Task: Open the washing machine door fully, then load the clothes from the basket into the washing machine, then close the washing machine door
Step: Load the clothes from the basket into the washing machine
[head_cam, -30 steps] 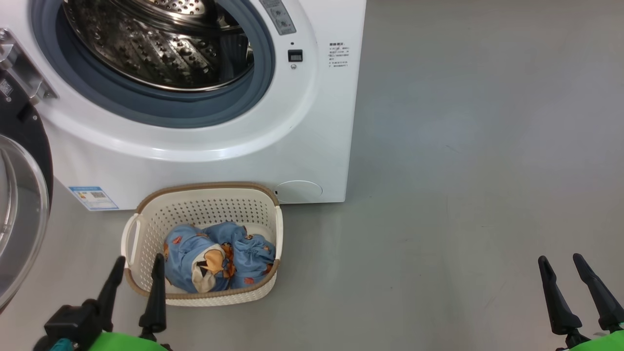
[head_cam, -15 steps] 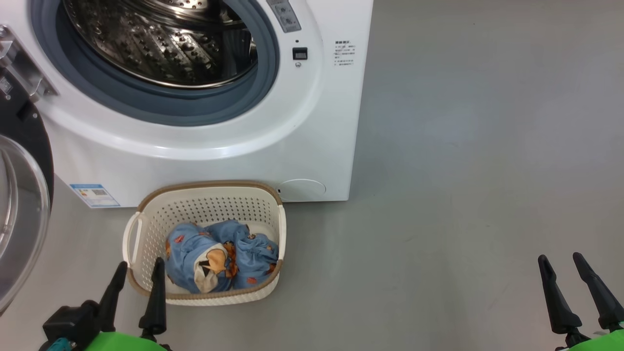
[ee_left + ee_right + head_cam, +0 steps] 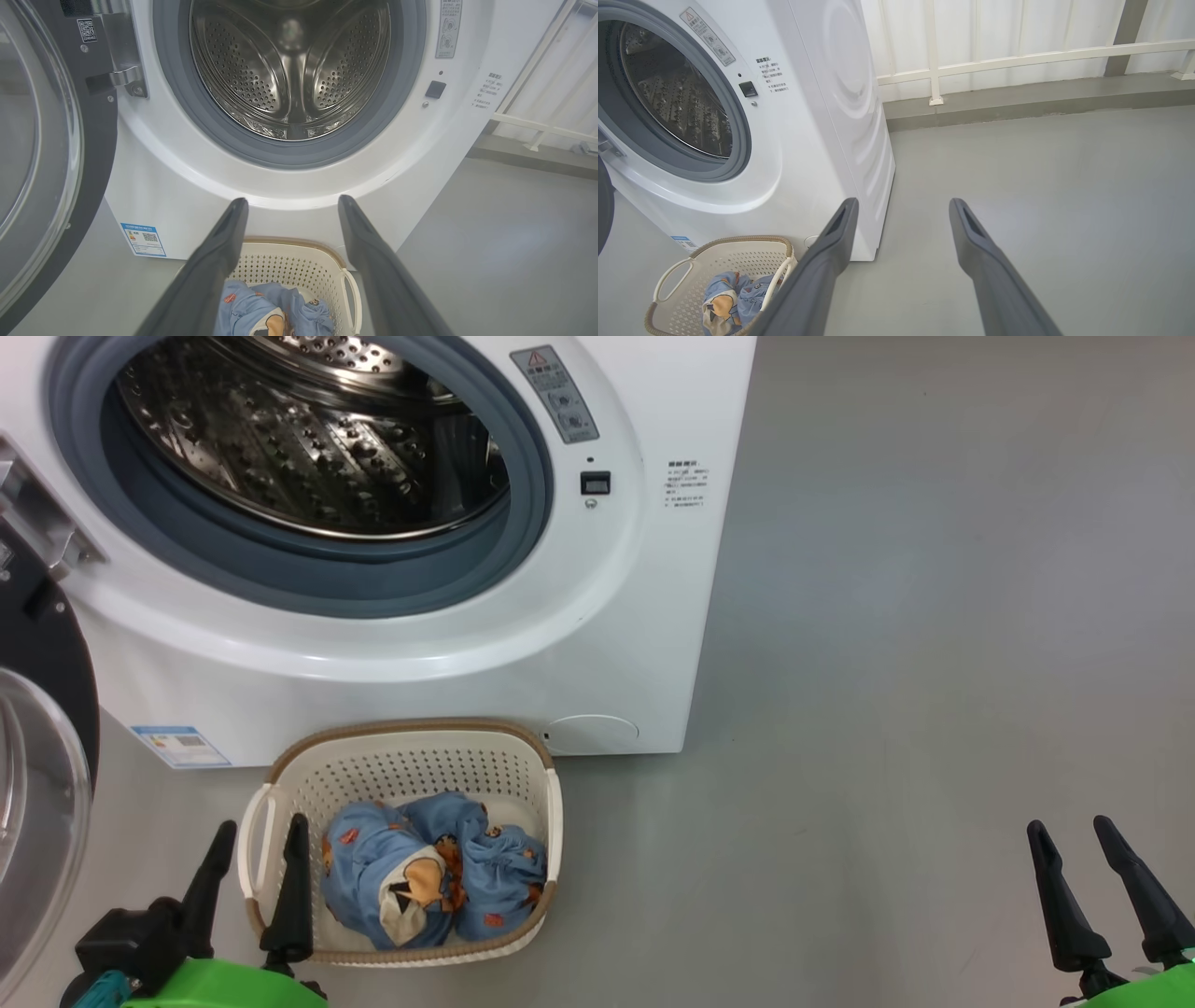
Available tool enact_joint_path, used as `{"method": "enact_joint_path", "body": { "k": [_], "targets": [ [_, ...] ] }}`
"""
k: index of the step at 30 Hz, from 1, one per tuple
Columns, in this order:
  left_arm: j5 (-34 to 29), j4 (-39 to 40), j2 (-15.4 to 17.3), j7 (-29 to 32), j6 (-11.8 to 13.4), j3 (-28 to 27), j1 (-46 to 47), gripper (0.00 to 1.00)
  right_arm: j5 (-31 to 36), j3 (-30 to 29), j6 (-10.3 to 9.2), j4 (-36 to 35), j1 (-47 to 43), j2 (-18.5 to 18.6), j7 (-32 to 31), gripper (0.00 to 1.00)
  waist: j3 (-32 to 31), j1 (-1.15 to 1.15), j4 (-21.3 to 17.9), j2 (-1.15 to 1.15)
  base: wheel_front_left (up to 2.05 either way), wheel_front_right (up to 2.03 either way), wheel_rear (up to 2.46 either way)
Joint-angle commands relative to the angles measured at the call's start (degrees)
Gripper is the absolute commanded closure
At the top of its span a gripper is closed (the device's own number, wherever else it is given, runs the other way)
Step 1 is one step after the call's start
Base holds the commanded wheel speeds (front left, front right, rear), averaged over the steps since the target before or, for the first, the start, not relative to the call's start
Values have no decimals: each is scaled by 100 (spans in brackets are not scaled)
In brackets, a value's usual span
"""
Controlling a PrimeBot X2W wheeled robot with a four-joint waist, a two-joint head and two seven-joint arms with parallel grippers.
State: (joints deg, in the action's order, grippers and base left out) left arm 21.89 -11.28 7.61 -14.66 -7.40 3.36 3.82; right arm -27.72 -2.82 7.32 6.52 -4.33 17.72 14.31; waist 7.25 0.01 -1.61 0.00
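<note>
Head view. Left gripper (image 3: pixel 262 823) at 7 o'clock, right gripper (image 3: pixel 1069 825) at 5 o'clock. Each has its two long dark fingers spread apart and holds nothing. Left fingertips point toward 12 to 1 o'clock, right fingertips toward 11 o'clock.

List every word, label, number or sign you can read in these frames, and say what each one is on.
Nothing is sharp enough to quote.
Grey sticker on the washing machine front, beside the opening: red warning triangle, print too small.
Black print block right of it: too small.
Blue label sticker, low on the front: QR code, print blurred.
White QR sticker on the washing machine door: no readable words.
</note>
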Motion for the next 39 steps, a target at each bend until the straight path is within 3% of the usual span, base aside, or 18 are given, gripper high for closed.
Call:
{"method": "enact_joint_path", "body": {
  "k": [1, 17, 26, 39],
  "targets": [
    [-58, 134, 111, -34, -9, -205, 206, 0, 33, 76, 17, -137, 140, 116, 69, 0, 1, -1, 2, 0, 60, -60, 0],
    [-297, -178, -70, -34, -9, -33, 261, 0, 10, 151, 17, -175, 228, 79, 69, 0, 227, -1, 40, 0, 6, -6, 0],
    [-480, -1044, -340, -34, -9, 68, 653, 0, -39, 173, 17, -234, 440, 120, 69, 0, 770, -1, 13, 0, 0, 0, 0],
    [-742, -2734, -420, -34, -9, 251, 2028, 0, -114, 202, 17, -395, 975, 205, 69, 0, 1944, -1, -58, 0, 0, 0, 0]
  ]
}}
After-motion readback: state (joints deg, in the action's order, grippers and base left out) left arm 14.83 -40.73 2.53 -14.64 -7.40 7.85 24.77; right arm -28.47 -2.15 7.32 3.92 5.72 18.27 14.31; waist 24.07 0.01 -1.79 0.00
